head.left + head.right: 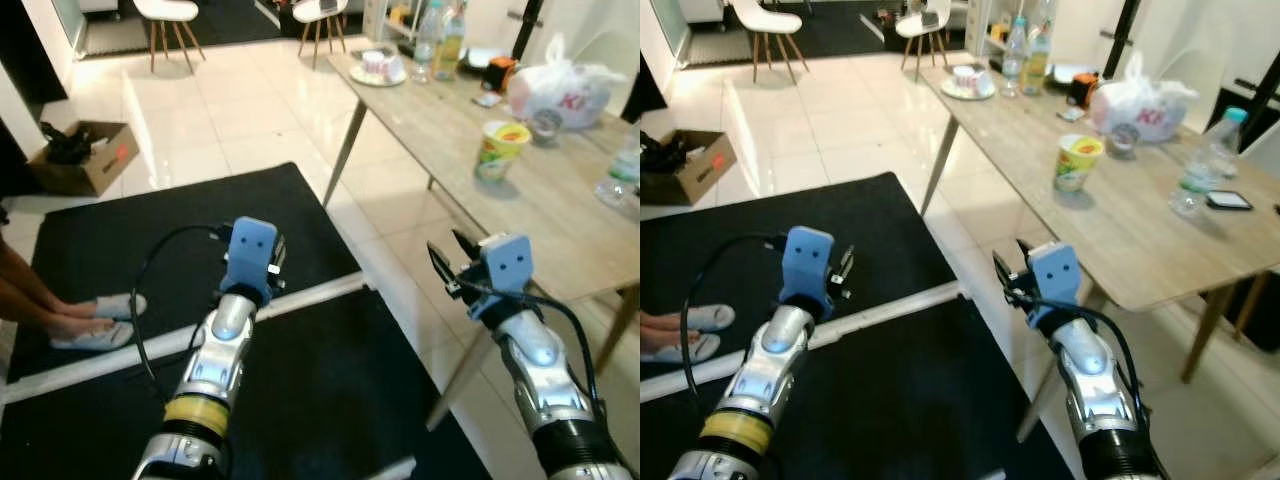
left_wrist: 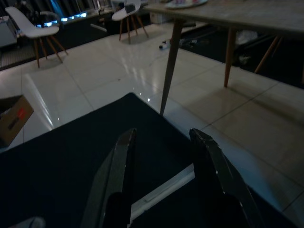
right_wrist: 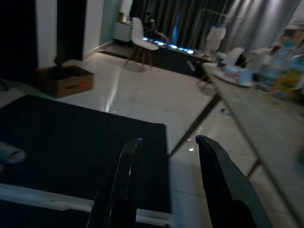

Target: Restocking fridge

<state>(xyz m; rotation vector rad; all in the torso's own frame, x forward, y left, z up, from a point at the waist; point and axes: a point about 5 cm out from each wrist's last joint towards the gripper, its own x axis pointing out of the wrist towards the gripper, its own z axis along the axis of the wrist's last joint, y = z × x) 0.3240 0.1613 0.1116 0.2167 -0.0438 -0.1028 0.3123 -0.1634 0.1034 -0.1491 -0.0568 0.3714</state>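
Note:
No fridge or stock is held. My left gripper (image 2: 163, 134) hangs open over a black floor mat (image 1: 200, 220), nothing between its fingers. My right gripper (image 1: 445, 252) is also open and empty, held beside the near edge of a long wooden table (image 1: 470, 140). On the table stand a yellow-green cup (image 1: 499, 148), two drink bottles (image 1: 440, 40) at the far end, a clear water bottle (image 1: 1203, 150) at the right and a white plastic bag (image 1: 560, 90).
A plate with a cup (image 1: 378, 68) sits at the table's far end, a phone (image 1: 1228, 200) at the right. A person's slippered feet (image 1: 95, 320) rest on the mat at left. A cardboard box (image 1: 85, 160) and white chairs (image 1: 170, 15) stand beyond.

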